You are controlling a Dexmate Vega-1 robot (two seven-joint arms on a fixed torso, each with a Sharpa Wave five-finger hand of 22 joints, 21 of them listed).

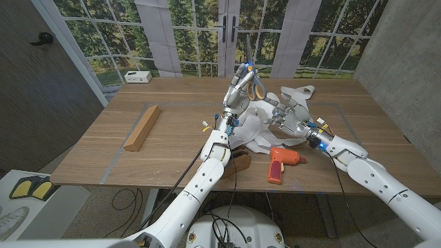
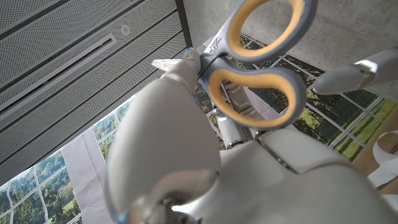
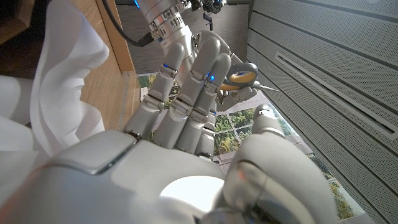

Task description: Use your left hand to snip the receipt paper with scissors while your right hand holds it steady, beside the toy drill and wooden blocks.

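Grey-orange scissors [image 1: 249, 76] in left hand [image 1: 238, 93], upright, blades pointing up

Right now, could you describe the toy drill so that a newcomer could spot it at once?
On the wooden table, look at the near edge, just in front of the crumpled white receipt paper. The toy drill lies there on its side, the one bright orange thing.

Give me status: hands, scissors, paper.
Left robot hand holds scissors raised. Right robot hand raised above receipt paper; grip unclear. Toy drill beside, clear.
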